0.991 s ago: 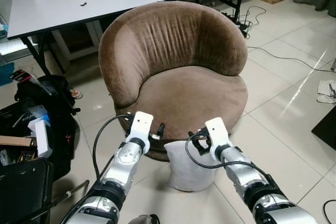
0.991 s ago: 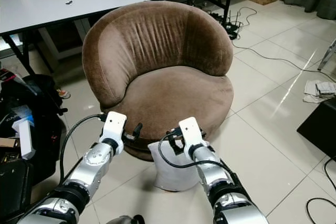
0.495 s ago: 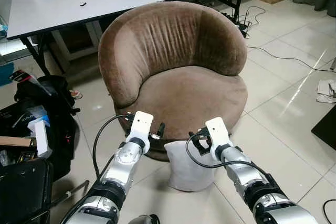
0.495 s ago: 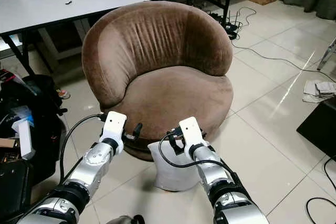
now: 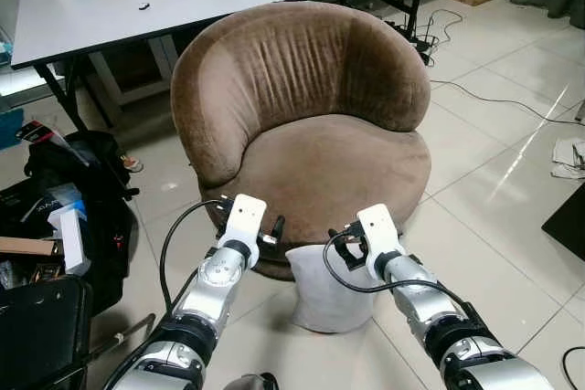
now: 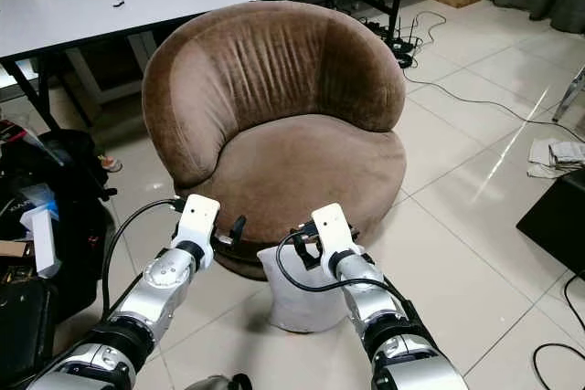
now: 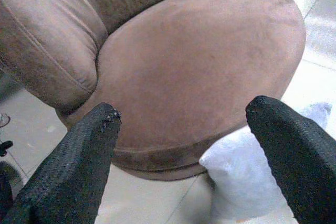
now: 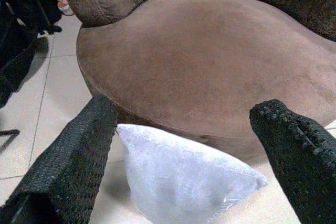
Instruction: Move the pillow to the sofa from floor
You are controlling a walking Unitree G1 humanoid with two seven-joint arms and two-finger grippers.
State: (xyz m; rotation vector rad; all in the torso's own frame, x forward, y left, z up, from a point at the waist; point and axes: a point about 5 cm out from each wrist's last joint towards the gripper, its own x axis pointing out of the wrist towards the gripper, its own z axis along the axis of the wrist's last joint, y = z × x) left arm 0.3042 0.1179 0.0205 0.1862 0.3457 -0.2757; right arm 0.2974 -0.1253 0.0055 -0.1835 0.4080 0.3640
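Right, small white fabric pillow on the tiled floor, leaning vs the round brown velvet sofa. Left tool & right tool both spread wide, hovering above it. No grab yet; lift & drop-off left.

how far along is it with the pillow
Done: the robot stands at the sofa with both arms out over the pillow. In hand: the left gripper and right gripper are open, the right one straddling the pillow's top, neither gripping it. Left: the pillow stands on the floor against the sofa's base, so grasping, lifting and placing it on the seat all remain.
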